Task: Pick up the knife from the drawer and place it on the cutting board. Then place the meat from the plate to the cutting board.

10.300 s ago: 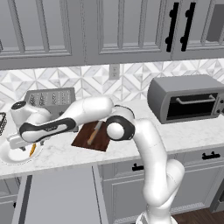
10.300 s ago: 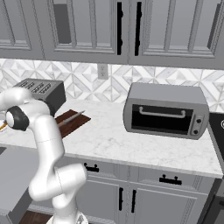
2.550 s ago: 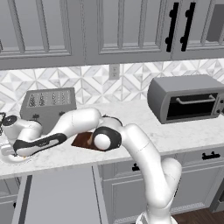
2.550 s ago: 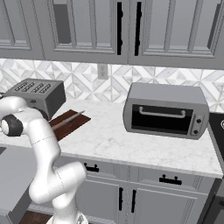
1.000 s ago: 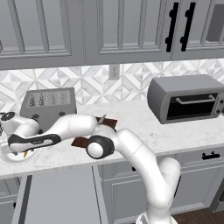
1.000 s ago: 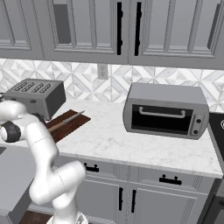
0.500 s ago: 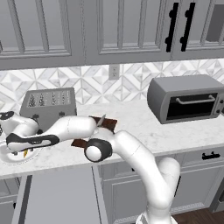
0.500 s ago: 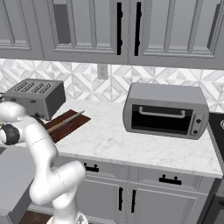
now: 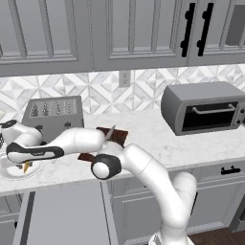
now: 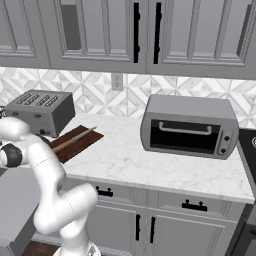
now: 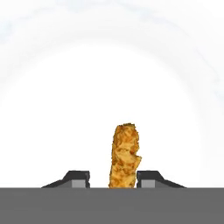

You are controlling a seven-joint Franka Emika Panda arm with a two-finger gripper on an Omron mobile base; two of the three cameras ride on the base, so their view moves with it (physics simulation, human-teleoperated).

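The meat (image 11: 124,153), a small orange-brown strip, lies on the white plate (image 11: 109,78) between my gripper's (image 11: 113,177) fingertips (image 11: 78,177). The jaws stand narrow around it, one tip at its edge and a small gap at the other. In the left base view the arm reaches far left, with the gripper (image 9: 24,161) low over the plate (image 9: 8,171) and the meat (image 9: 26,167). The knife (image 10: 72,140) with its tan handle rests on the dark cutting board (image 10: 82,145), which also shows behind the arm (image 9: 120,137). The grey drawer (image 9: 62,210) stands open below the counter.
A silver toaster (image 9: 52,112) stands just behind the plate, close to my forearm. A toaster oven (image 9: 203,112) sits at the right of the marble counter. Wall cabinets hang above, and base cabinets with black handles run below.
Since ten seconds ago the arm has swung further left and down to the plate. Over the last second it has barely moved.
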